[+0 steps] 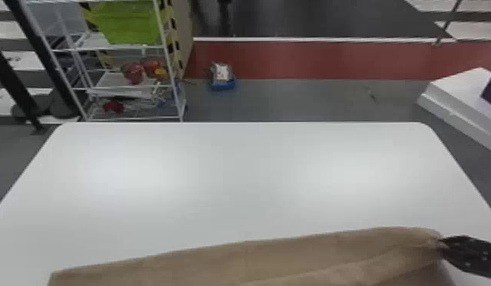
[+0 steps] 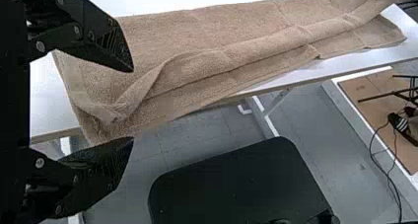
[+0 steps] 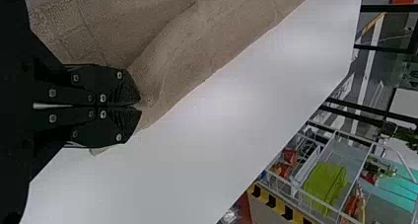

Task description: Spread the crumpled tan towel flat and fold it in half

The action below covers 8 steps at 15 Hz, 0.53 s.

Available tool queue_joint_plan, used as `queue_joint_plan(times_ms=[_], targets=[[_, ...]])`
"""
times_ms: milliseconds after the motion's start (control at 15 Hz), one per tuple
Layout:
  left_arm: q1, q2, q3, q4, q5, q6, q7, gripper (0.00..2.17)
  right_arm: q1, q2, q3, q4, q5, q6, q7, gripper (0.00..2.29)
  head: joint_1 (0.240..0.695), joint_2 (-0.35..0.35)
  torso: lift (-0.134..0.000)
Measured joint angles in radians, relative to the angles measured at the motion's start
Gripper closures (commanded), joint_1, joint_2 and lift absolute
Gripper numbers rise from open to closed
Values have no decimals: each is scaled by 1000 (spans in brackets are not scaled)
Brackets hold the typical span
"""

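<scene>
In the head view my right gripper (image 1: pixel 444 243) is at the right, shut on the far right corner of the tan towel (image 1: pixel 286 258), which stretches along the table's near side. The right wrist view has the right gripper (image 3: pixel 139 107) with its two fingers together on a pinch of the towel (image 3: pixel 197 46). In the left wrist view my left gripper (image 2: pixel 132 104) is open, its fingers apart around the towel's left end without touching it as far as I can tell. There the towel (image 2: pixel 212 31) has a long loose fold along the table's near edge.
The white table (image 1: pixel 233 182) extends beyond the towel. Behind it at the left stands a wire rack (image 1: pixel 130 85) with a green bin (image 1: pixel 126 23). A black chair-like seat (image 2: pixel 236 184) is beside the table's near edge.
</scene>
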Motion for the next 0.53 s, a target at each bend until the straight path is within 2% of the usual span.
queue_joint_plan(times_ms=[533], targets=[[-4, 4, -18, 10, -25, 3, 0, 154, 109, -2, -29, 13, 133, -372, -9, 1389, 695, 49, -123]])
